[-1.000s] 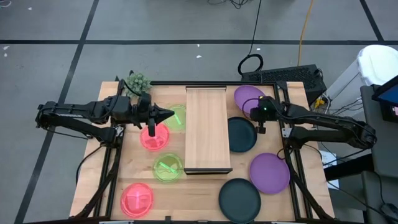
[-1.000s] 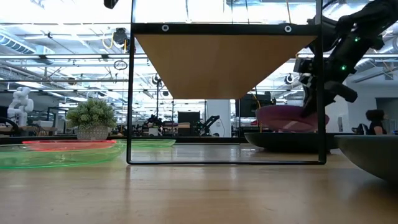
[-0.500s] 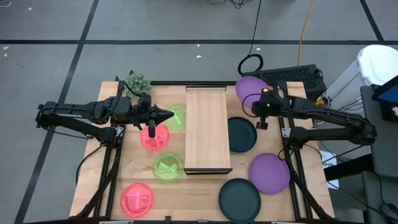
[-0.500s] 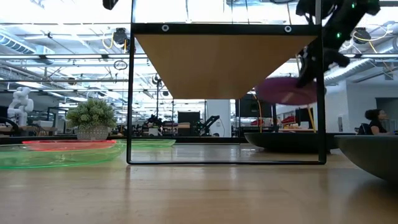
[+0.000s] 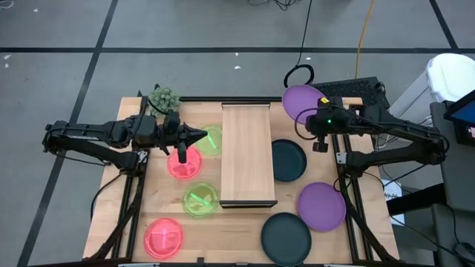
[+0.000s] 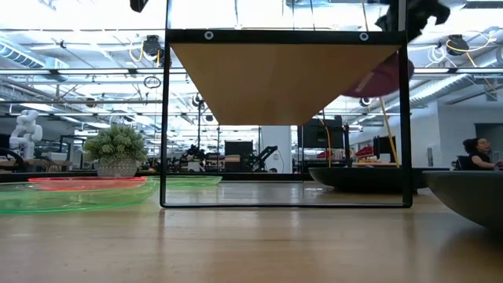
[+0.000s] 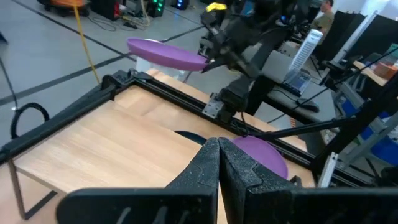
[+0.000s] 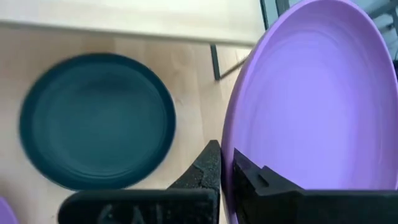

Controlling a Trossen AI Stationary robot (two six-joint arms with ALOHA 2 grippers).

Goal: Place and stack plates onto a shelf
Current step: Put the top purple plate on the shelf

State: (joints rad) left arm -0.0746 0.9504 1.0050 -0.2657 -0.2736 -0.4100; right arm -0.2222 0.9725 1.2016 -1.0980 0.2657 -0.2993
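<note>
1. Pressed onto the rim of a purple plate point(image 5: 302, 101), the jaws of the right gripper point(image 5: 318, 121) hold it lifted and tilted above the table's far right corner; the right wrist view shows the rim pinched between the two dark fingers point(image 8: 208, 163).
2. Jaws of the left gripper point(image 5: 204, 136) are pressed together on nothing, hanging over a neon green plate point(image 5: 210, 140), with the shelf point(image 5: 247, 152) just beyond the tips.
3. Plates counted from above: eight. Two purple, the held one and another point(image 5: 322, 205) lying on the table nearer than the right jaws. Two dark teal, one point(image 5: 288, 160) just below the right jaws beside the shelf, one point(image 5: 286, 236) at the near edge. Two pink, one point(image 5: 183, 162) beneath the left gripper, one point(image 5: 163, 237) at the near left corner. Two neon green, the second point(image 5: 200, 199) nearer than the left jaws.
4. One shelf, bare on top; one small plant point(image 5: 164, 99) behind the left arm.
5. Only the low view shows the shelf's underside, the raised plate point(image 6: 383, 79) beside it, and a person point(image 6: 477, 152) seated far off. Only the left wrist view shows the held plate point(image 7: 166, 53) edge-on with the right arm behind.
6. No writing can be read.
</note>
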